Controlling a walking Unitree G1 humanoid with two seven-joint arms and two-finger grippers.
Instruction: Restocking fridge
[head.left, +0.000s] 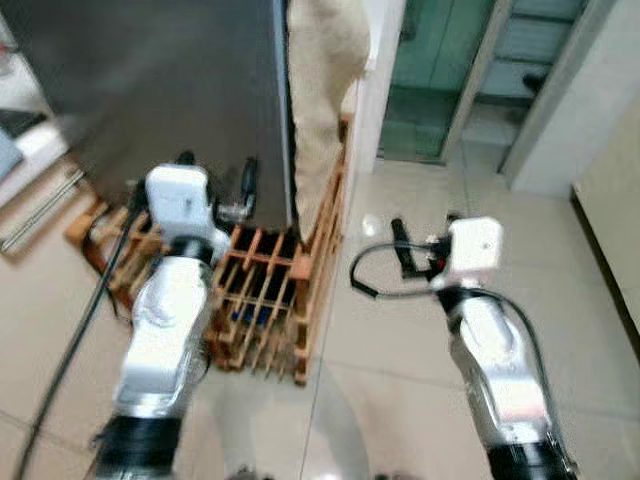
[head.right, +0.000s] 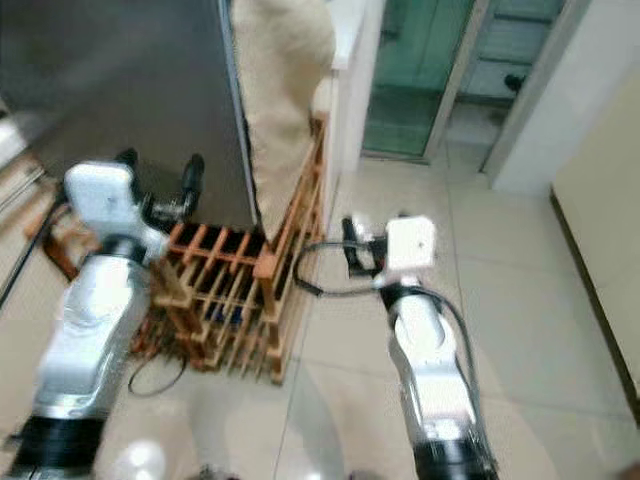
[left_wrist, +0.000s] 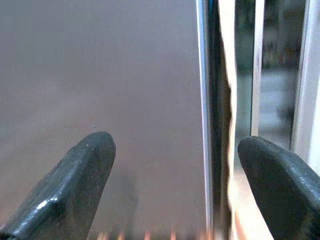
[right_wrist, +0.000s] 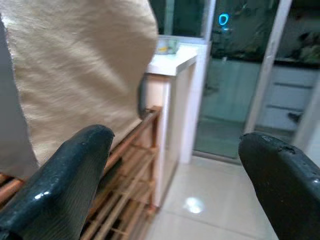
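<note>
- Now facing fridge (head.left: 160, 90), door edge upright, just ahead of left hand (head.left: 215, 185), fingers spread, empty.
- Farther off: right hand (head.left: 425, 245), also spread, empty.

A tall fridge (head.left: 170, 90) with a dark grey, matte door, closed, stands upright on a low wooden slatted pallet (head.left: 265, 300) over tiled floor.

Dark grey fridge (head.left: 150, 80), orange-brown wooden rack (head.left: 270, 300), beige cloth (head.left: 322, 70)
</note>
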